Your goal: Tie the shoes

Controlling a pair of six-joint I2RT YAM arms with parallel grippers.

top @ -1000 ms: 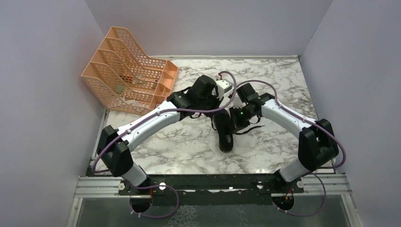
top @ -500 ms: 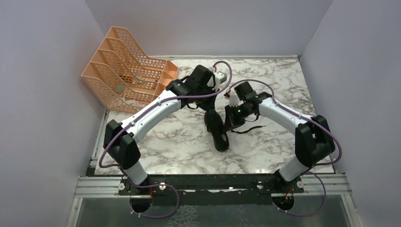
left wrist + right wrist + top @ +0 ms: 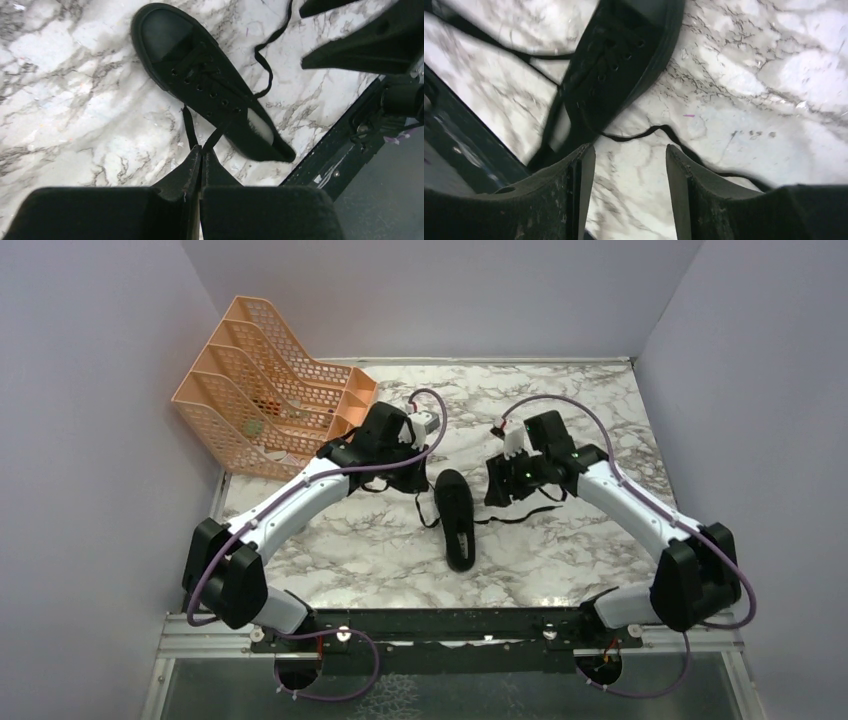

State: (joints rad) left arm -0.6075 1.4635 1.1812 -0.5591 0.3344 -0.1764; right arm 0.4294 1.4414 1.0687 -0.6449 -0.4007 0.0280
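Note:
The black shoe lies flat on the marble table between the two arms. In the left wrist view the shoe shows its eyelets, and my left gripper is shut on a thin black lace that runs from its tips to the shoe. In the top view the left gripper sits just left of the shoe. My right gripper is open with nothing between its fingers, just right of the shoe. The other lace lies slack on the table beyond its fingertips.
An orange mesh file rack stands at the back left, close behind the left arm. Purple-grey walls close in three sides. A black rail runs along the near table edge. The right gripper's fingers show in the left wrist view.
The arms have drawn apart. The left went left, still shut on its lace. The right opened, leaving its lace on the table. The shoe slid a little left.

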